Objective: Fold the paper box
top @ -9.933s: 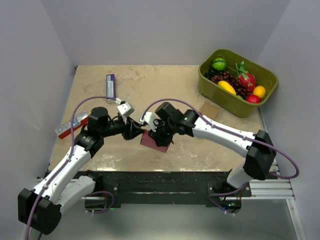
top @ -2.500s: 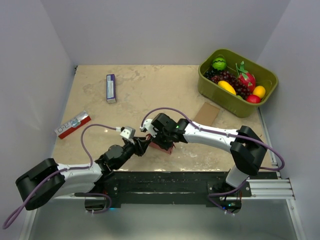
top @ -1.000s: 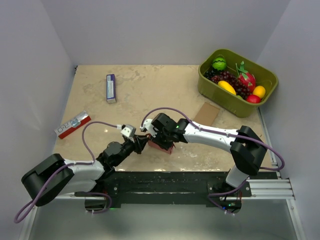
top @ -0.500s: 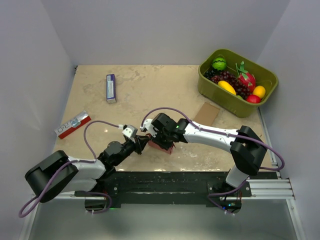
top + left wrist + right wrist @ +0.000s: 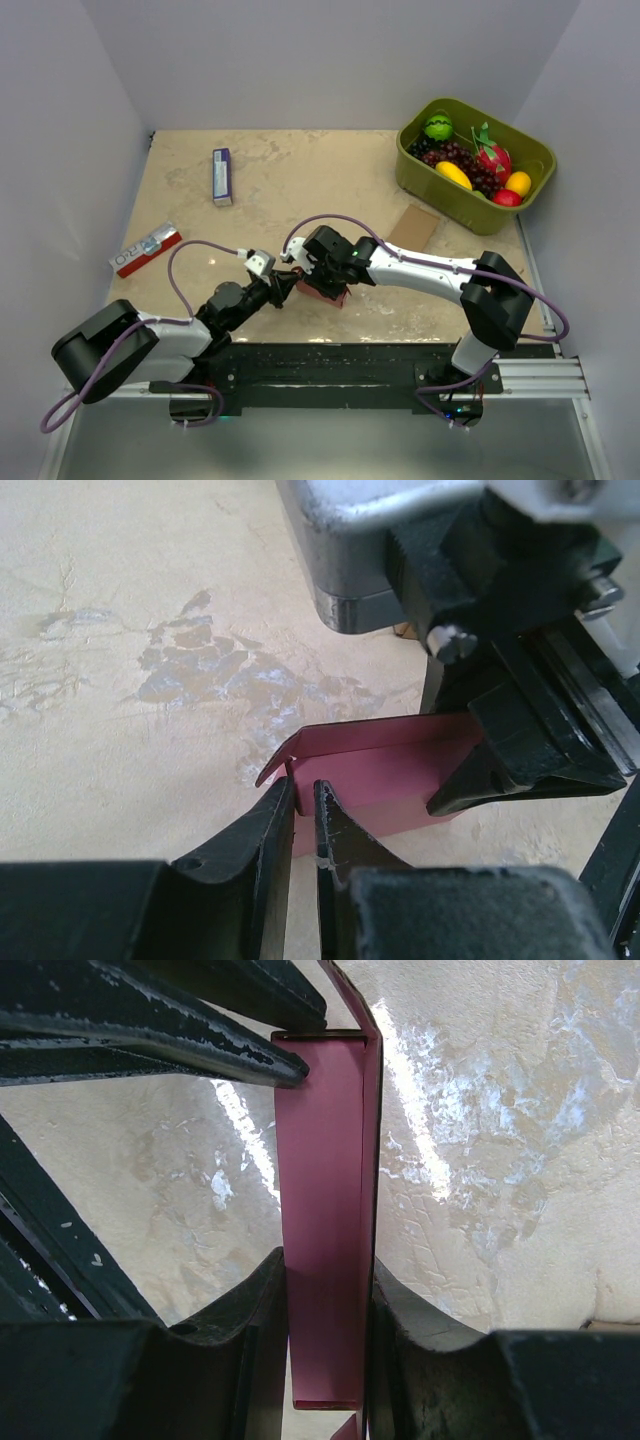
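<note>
- The bench (image 5: 300,170) is a mottled beige top, with pale walls at its left, far and right edges.
- The right arm (image 5: 430,268) reaches from its base at the near edge toward the middle of the bench. The left arm (image 5: 170,335) lies low along the near edge and points right. The 2 wrists meet close to the near edge, a little left of its middle.
- A green bin (image 5: 450,200) sits in the far right corner and holds toy fruit (image 5: 470,160).
- A flat brown card (image 5: 415,226) lies on the right part of the bench, just on the near side of the bin.
- A red-and-white packet (image 5: 146,250) lies by the left edge, about halfway along it.
- A purple-and-white packet (image 5: 222,176) lies toward the far left corner, well apart from the arms.
- The paper box (image 5: 322,291) is a small pink-red packet between the 2 grippers, near the near edge. I cannot tell whether it rests on the bench or hangs just above it.
- The right gripper (image 5: 327,1270) has its jaws pressed against the 2 long sides of the packet, so I read it as clamped on the paper box. In the right wrist view the open end of the packet faces away from the camera.
- The left gripper (image 5: 305,795) has its jaws drawn to a thin slit around the pink card at the packet's end, but not closed on it. A bent flap of the card stands just above its fingers (image 5: 270,825).
</note>
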